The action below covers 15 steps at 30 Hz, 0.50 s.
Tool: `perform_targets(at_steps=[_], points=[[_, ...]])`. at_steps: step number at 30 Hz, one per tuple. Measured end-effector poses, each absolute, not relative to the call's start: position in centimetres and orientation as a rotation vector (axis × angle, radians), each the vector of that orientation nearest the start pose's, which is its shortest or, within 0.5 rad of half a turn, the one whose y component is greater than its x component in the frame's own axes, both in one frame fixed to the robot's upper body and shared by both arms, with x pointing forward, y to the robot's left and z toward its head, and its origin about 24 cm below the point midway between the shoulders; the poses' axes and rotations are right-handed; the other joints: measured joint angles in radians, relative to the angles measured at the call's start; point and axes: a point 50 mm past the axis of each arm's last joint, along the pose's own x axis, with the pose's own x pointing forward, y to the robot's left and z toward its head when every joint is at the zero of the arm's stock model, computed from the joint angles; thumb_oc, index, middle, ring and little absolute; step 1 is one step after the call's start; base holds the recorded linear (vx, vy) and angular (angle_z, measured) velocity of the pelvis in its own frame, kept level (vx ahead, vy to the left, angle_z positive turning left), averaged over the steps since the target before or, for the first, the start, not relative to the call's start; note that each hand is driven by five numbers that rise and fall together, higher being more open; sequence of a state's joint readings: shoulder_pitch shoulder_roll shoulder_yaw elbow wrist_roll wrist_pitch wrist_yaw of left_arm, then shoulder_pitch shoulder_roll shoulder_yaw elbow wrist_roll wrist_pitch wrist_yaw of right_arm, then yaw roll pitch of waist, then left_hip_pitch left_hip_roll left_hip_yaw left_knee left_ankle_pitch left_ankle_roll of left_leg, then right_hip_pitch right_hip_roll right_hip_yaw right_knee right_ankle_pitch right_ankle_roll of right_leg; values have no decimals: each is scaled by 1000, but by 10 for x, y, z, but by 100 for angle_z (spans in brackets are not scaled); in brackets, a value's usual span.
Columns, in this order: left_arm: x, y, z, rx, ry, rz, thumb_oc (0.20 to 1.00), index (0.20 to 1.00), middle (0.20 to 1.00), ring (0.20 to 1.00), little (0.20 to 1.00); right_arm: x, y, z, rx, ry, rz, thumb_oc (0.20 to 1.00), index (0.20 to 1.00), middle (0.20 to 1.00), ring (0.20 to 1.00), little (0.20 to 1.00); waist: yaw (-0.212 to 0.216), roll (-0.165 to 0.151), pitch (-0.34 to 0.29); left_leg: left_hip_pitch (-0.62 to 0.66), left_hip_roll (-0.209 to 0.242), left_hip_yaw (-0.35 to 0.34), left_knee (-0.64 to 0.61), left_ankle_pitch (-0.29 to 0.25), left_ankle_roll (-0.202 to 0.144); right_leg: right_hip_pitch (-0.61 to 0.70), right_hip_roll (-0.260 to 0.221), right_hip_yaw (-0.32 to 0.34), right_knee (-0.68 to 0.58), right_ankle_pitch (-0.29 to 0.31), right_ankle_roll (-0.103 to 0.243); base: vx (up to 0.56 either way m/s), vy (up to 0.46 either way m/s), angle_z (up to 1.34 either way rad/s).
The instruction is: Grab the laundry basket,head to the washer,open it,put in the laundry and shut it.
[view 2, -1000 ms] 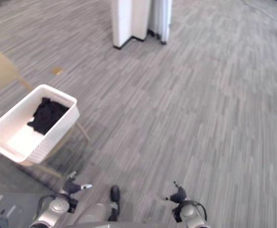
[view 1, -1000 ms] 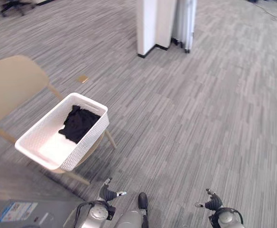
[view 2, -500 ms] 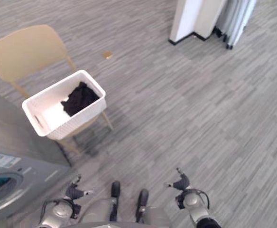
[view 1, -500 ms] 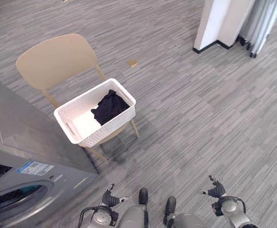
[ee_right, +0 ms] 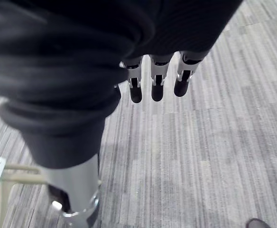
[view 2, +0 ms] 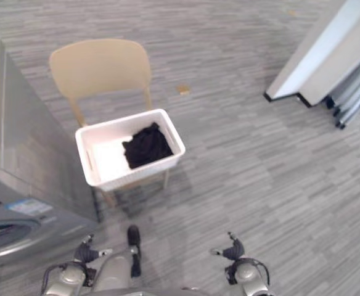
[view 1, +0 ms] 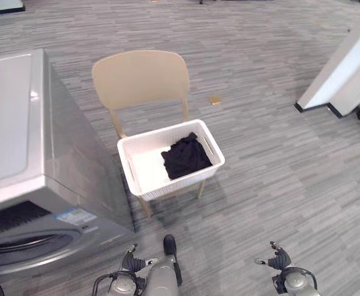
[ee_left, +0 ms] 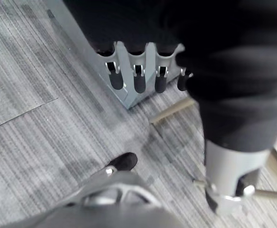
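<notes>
Basket (view 1: 144,151) holding dark laundry (view 1: 185,156) sits on chair (view 1: 142,77) beside washer (view 1: 20,148). Left hand (ee_left: 138,76) and right hand (ee_right: 155,80) hang empty, fingers relaxed.

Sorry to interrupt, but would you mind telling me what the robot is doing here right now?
It is facing a white laundry basket that sits on a beige chair and holds a dark garment. A silver washer stands just to the basket's left. Nothing is being handled yet: the left hand and right hand hang low with fingers relaxed, holding nothing.
</notes>
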<state>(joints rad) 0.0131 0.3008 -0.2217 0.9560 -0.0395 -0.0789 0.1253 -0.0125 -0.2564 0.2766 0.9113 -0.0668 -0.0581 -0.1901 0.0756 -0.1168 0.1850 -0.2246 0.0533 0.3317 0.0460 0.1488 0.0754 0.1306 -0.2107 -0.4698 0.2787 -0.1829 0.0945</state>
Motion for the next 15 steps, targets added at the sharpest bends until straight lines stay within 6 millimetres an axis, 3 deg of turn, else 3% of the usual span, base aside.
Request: perform_targets(at_steps=[1,2,4,5,9,12,14,15], points=[[149,240,-128,405,873,75,1000,1000,1000,1000,1000,164,-204,-126,-495,801,21,1000,1000,1000,1000,1000,5,-3,-1,36,-18,-9,-21,-24,24,-33,-18,44,97,21,15,283,262,28],[152,246,-125,408,864,94,1000,1000,1000,1000,1000,170,-201,-123,-499,773,37,1000,1000,1000,1000,1000,2,-3,-1,82,-43,-13,-52,-21,18,-118,-62,84,308,49,51,144,96,29],[157,252,-120,412,839,120,1000,1000,1000,1000,1000,177,-199,-119,-503,742,43,1000,1000,1000,1000,1000,-2,5,1,129,-69,-30,-90,-53,28,-194,-69,132,395,38,53,75,44,28],[159,255,-118,424,832,133,1000,1000,1000,1000,1000,185,-198,-114,-503,712,45,1000,1000,1000,1000,1000,-9,13,4,150,-67,-34,-112,-30,26,-247,-38,160,383,16,18,0,-1,33],[151,258,-120,437,851,129,1000,1000,1000,1000,1000,188,-196,-112,-499,696,49,1000,1000,1000,1000,1000,-10,19,7,191,-70,-35,-117,-52,28,-317,-5,138,287,21,21,0,0,41],[144,256,-123,436,869,121,1000,1000,1000,1000,1000,192,-196,-110,-500,686,46,1000,1000,1000,1000,1000,-7,17,6,205,-67,-33,-117,-63,33,-315,-7,135,227,26,20,0,0,12],[141,257,-124,435,875,121,1000,1000,1000,1000,1000,194,-196,-109,-501,682,45,1000,1000,1000,1000,1000,0,15,5,213,-65,-27,-112,-74,19,-298,-10,130,157,88,35,0,0,-12],[142,254,-124,428,869,118,1000,1000,1000,1000,1000,194,-198,-109,-504,685,41,1000,1000,1000,1000,1000,9,22,7,211,-52,-22,-92,-85,4,-276,14,126,113,89,33,0,0,-32]])
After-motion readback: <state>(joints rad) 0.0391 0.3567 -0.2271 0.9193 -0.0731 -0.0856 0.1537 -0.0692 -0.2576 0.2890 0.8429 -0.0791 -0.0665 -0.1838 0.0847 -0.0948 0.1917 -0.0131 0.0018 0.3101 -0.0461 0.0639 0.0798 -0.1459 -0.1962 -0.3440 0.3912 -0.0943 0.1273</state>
